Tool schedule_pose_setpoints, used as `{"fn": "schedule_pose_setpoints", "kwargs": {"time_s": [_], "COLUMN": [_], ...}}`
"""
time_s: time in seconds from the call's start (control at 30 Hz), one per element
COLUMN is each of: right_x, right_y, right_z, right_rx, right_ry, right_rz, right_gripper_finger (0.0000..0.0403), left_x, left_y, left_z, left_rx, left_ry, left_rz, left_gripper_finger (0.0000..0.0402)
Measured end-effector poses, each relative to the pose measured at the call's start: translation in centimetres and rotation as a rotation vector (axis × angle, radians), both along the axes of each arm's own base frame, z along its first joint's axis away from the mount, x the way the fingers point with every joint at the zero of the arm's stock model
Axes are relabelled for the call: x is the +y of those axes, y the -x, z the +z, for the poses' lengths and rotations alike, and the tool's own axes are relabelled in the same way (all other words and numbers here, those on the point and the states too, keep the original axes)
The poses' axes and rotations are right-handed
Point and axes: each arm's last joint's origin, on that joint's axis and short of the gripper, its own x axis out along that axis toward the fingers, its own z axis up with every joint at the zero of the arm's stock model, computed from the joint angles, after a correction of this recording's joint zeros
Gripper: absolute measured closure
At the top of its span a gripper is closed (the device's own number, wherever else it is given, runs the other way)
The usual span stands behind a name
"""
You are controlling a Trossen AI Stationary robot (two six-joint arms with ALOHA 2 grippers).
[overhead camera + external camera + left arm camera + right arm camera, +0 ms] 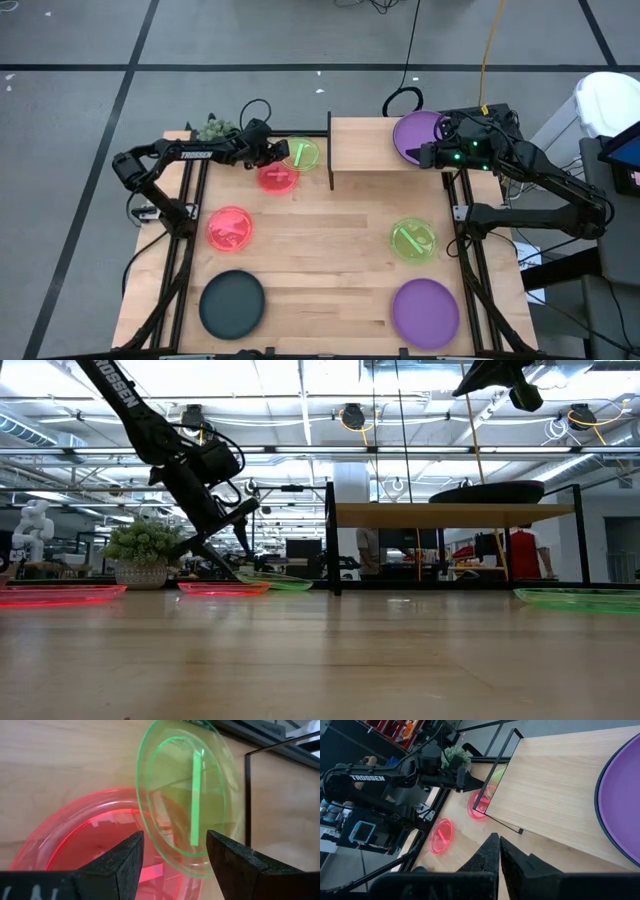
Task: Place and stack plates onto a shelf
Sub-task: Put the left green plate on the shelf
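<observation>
Shelf at table's far edge, purple plate on its right end | my left gripper fingers spread, holding nothing, low over overlapping green plate and pink plate beside shelf | right gripper closed, empty, above shelf.

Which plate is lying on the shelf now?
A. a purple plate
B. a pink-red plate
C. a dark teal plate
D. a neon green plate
A: the high view shows a purple plate lying on the shelf at its right end, while the green, pink-red and teal plates lie on the table.
</observation>
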Motion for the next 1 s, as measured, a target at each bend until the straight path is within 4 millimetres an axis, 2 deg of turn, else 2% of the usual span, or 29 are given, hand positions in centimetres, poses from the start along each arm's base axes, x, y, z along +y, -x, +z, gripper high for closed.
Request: {"fn": "schedule_pose_setpoints", "kwargs": {"time_s": [0.3, 0.77, 1.0], "right_x": [0.0, 0.0, 0.0], "right_y": [0.0, 0.0, 0.0], "right_z": [0.0, 0.0, 0.0], "right_rx": [0.005, 0.013, 0.019], "right_ry": [0.009, 0.027, 0.039], "right_rz": [0.005, 0.016, 0.024], "right_gripper_finger": [0.0403, 0.0403, 0.0403], "left_x": [0.1, 0.3, 0.3], "left_y": [-0.3, -0.8, -0.8], "left_z": [-1.7, -1.4, -1.4], "left_rx": [0.036, 0.004, 0.012], "left_ry": [0.059, -0.002, -0.014], "left_rz": [0.051, 0.056, 0.04], "left_gripper_finger": [0.0236, 0.0319, 0.0337]}}
